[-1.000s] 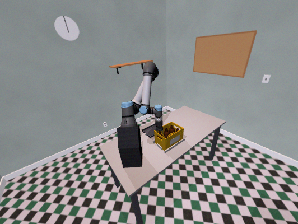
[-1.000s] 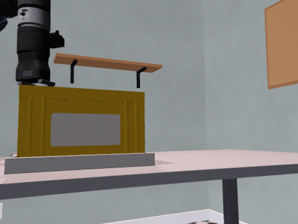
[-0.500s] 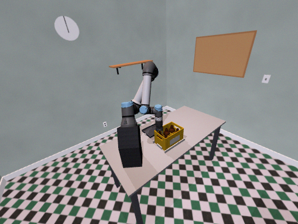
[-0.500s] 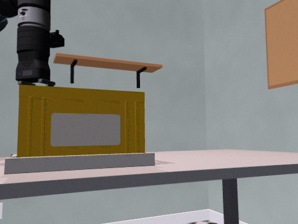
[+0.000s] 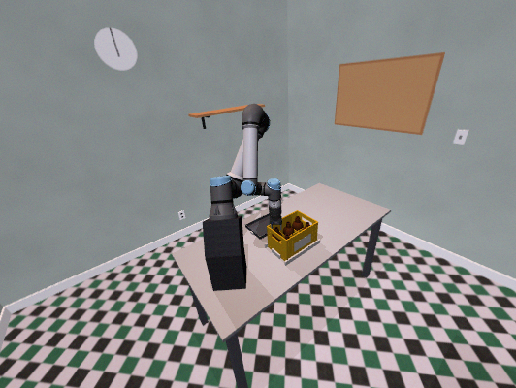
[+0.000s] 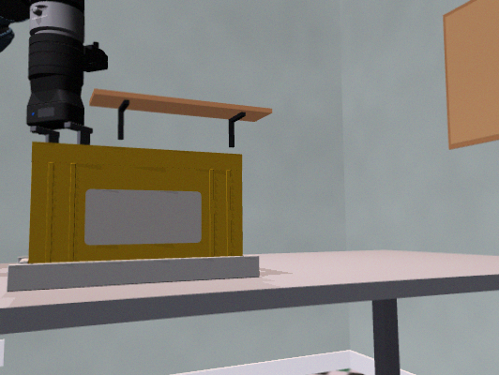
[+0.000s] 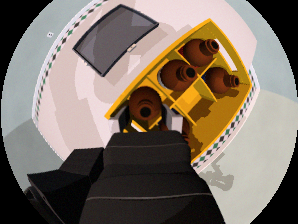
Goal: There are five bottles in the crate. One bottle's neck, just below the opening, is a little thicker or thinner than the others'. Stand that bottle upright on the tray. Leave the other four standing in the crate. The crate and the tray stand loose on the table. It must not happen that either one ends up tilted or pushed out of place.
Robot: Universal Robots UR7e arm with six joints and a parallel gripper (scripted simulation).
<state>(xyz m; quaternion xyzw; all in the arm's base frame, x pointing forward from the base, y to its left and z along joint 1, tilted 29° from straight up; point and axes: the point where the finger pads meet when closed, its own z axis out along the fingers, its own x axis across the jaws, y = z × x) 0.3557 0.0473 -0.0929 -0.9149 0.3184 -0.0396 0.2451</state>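
The yellow crate (image 5: 301, 241) (image 6: 141, 164) (image 7: 156, 68) stands on the table with brown bottles upright in its cells. In the wrist view one bottle (image 7: 143, 104) stands in the near corner cell, right under my gripper, and three more bottles (image 7: 201, 50) (image 7: 180, 75) (image 7: 222, 82) stand in the cells beyond. My gripper (image 5: 276, 224) (image 6: 68, 137) (image 7: 145, 111) is open and empty. Its fingertips hang just above the crate's rim, one on each side of that corner bottle's top. The dark tray (image 5: 258, 226) (image 7: 113, 39) lies flat and empty just behind the crate.
The crate rests on a low grey slab (image 6: 131, 273). The arm's black pedestal (image 5: 224, 252) stands on the table left of the crate. A wooden shelf (image 6: 178, 106) hangs on the wall behind. The table edge (image 6: 328, 286) runs right of the crate.
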